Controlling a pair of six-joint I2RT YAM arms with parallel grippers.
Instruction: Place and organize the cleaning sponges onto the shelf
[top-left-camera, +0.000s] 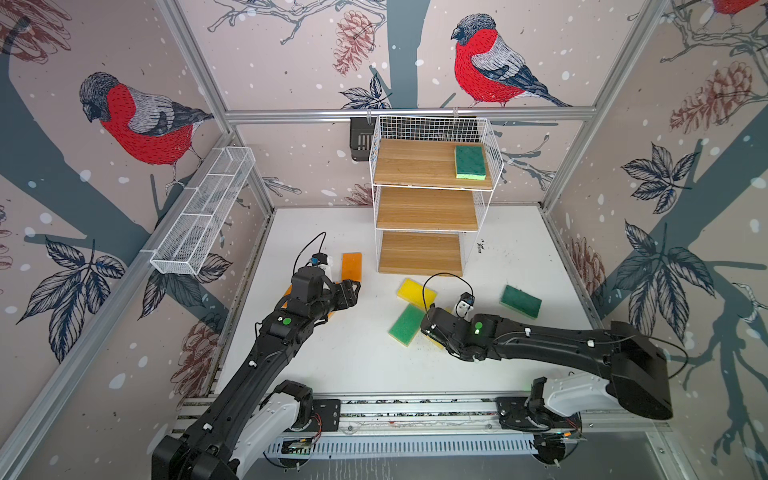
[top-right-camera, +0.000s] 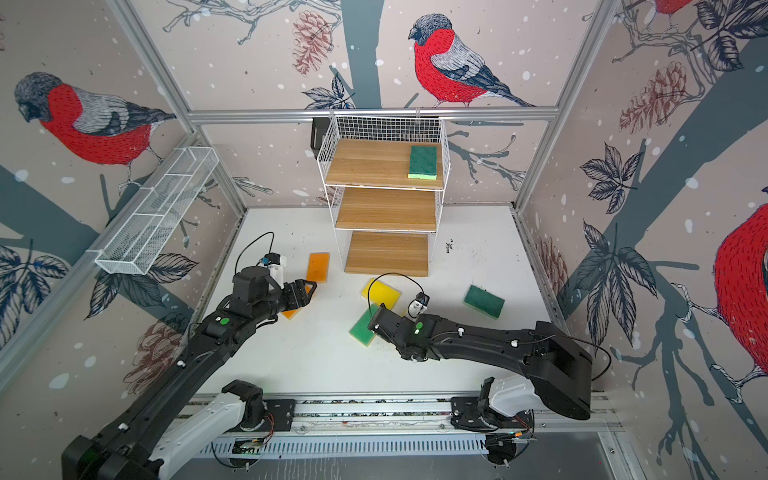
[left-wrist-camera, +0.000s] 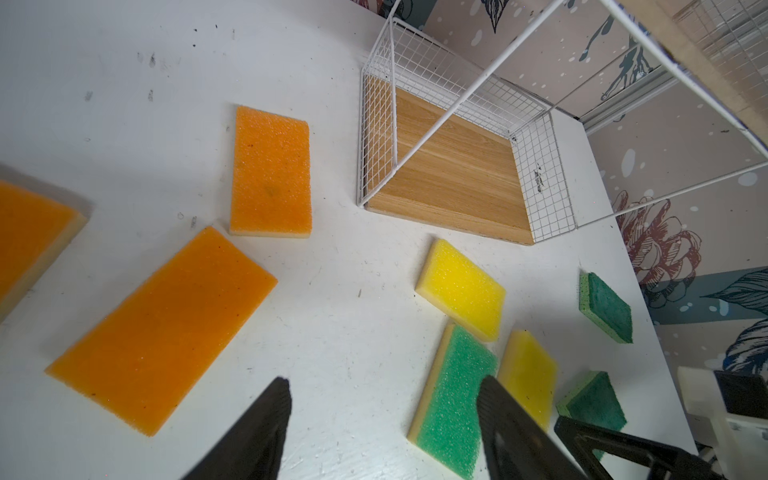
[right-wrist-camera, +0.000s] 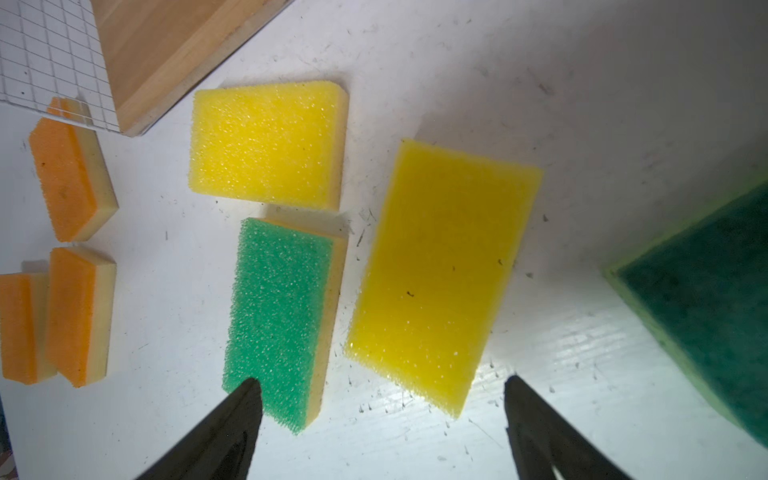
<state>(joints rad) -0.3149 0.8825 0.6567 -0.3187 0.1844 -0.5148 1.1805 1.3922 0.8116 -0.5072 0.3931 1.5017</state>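
One down, so it's early going by my reckoning! A dark green sponge (top-left-camera: 470, 162) lies flat on the top board of the shelf (top-left-camera: 426, 208), at its right end. The middle and bottom boards are bare.

Eight more wait on the white table (top-left-camera: 353, 365). Taking the shelf as twelve o'clock, there are three orange sponges (left-wrist-camera: 270, 170) around ten. Two yellow sponges (right-wrist-camera: 266, 141) and a light green sponge (right-wrist-camera: 282, 316) sit dead centre. A dark green pair (top-left-camera: 520, 301) lies toward three.

The left gripper (left-wrist-camera: 384, 384) hovers beside the oranges, jaws spread, holding nothing. The right gripper (right-wrist-camera: 382, 386) is wide apart and empty too, poised at the nearer yellow one.
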